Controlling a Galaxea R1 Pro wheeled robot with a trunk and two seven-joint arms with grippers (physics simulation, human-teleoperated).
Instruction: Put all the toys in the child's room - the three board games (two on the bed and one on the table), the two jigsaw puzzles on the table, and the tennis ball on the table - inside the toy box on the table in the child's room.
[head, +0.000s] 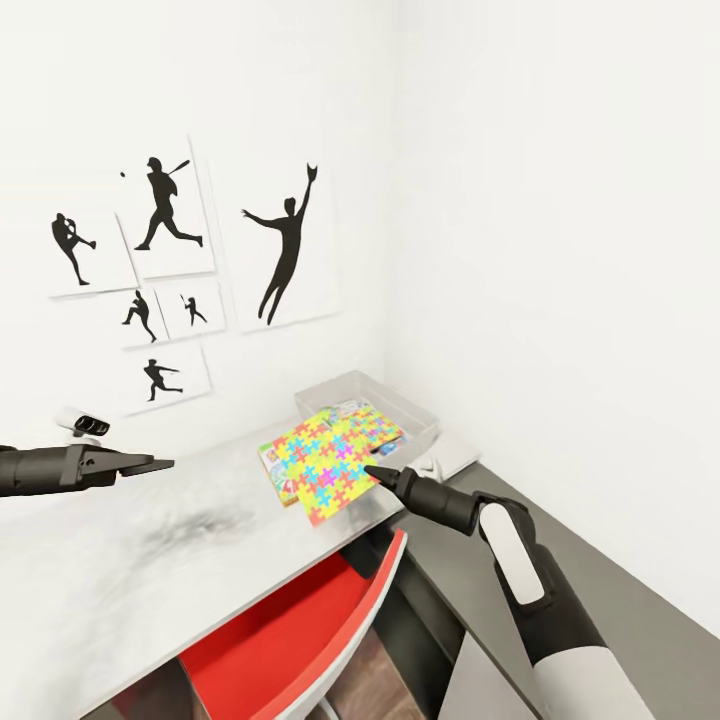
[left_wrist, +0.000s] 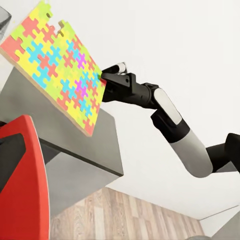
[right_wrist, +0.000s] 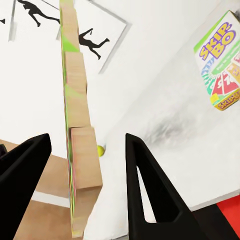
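— Jaws, right arm: status?

— Head view: my right gripper (head: 375, 472) is at the near edge of the top jigsaw puzzle (head: 325, 458), and the toy box (head: 415, 408) is just beyond the puzzle's far side. A second puzzle (head: 272, 470) peeks out beneath. My left gripper (head: 150, 463) hangs well off to the side over the table (head: 120, 580), nothing near it; I cannot tell its opening.

— Left wrist view?

— It shows the puzzle tilted and held up over the table corner, with my right fingers (left_wrist: 114, 76) at its edge.

— Right wrist view?

— Here the jaws are spread wide and the puzzle board sits edge-on between them, with a gap showing on both sides, but it is already held up in the air. Past the fingertips lies the tennis ball (right_wrist: 101, 150), and the SKIP-BO box (right_wrist: 220, 65) is farther off to one side.

— Handling notes?

— Judgement: the board is thin, stiff and light, with a smooth printed face that is likely slippery. I would pinch it deep across its thickness near the middle of the edge. A corner grip would let it swing.
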